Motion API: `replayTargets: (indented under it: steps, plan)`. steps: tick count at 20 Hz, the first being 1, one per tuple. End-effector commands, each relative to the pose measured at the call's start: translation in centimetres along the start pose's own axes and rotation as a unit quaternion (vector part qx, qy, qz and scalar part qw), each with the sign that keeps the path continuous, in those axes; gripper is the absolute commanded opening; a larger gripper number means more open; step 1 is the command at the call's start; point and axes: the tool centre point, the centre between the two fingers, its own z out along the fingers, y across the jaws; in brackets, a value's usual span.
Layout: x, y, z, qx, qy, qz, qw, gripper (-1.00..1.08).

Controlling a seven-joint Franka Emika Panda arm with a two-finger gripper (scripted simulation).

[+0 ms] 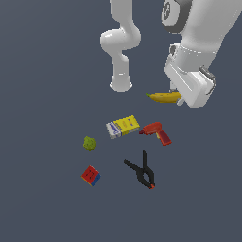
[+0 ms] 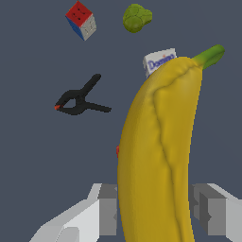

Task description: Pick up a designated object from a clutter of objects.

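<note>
Yellow against the dark tabletop point(image 1: 42, 94), the banana point(image 1: 164, 97) in the exterior view sits gripped at one end by the claw point(image 1: 178, 99), off toward the exterior view's right, apart from the other items. Nearer the camera lie a yellow box point(image 1: 123, 126), a red toy drill point(image 1: 157, 132), a green lumpy ball point(image 1: 90, 143), a red-blue cube point(image 1: 90, 175) and a black clamp point(image 1: 142, 171), all spread apart. In the wrist view the banana point(image 2: 158, 156) fills the frame, clamped between grey fingers point(image 2: 108, 210) pressing on both sides; beyond it show the clamp point(image 2: 80, 98), cube point(image 2: 81, 20), ball point(image 2: 136, 17) and a corner of the box point(image 2: 158, 60).
</note>
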Motion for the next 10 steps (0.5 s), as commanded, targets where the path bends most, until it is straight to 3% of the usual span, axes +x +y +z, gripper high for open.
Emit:
replayTargets:
  steps: [1, 10]
  plan:
    - [-1.0, 0.2, -1.4, 0.000, 0.000, 0.000, 1.0000, -1.00]
    - [-2.4, 0.3, -3.3, 0.000, -0.001, 0.000, 1.0000, -1.00]
